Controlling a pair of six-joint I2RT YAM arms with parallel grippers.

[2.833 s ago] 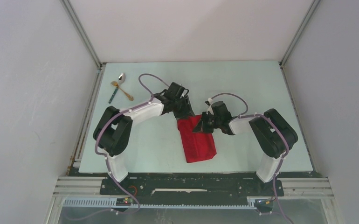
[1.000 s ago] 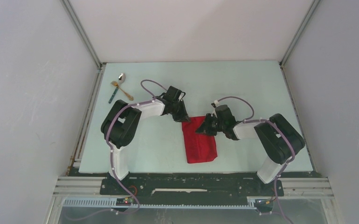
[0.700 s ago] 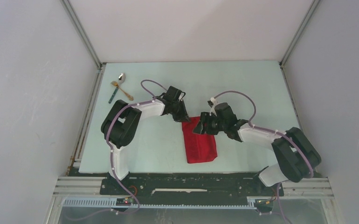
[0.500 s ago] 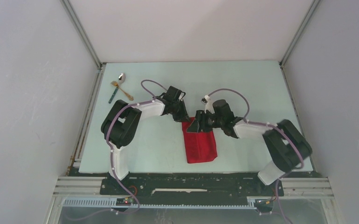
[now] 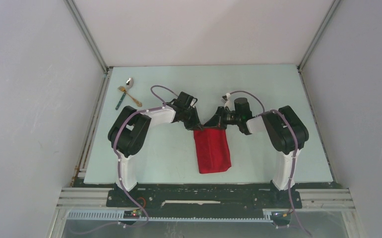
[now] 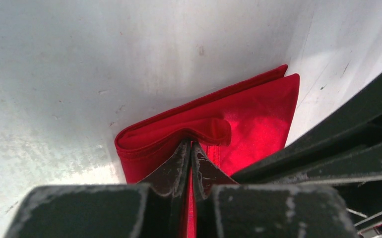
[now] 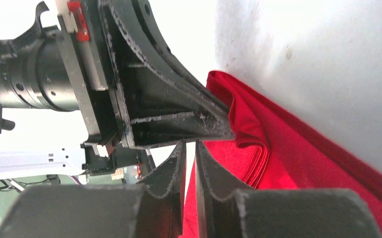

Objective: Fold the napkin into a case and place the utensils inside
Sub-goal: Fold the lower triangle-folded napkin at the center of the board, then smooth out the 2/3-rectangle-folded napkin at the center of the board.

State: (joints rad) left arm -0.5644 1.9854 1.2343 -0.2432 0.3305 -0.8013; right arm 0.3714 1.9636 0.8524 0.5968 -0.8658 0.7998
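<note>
Since right arm moved slightly towards far edge, both jaws pinch case mouth — utensils untouched far left — opening pocket likely next.

I log: napkin – red cloth, soft, creased, faint sheen | table – pale, smooth, matt, scuffed and speckled | gripper fingers – black plastic, rough, edges worn grey | spoon – shiny silver metal | fork – glossy gold-coloured metal
</note>
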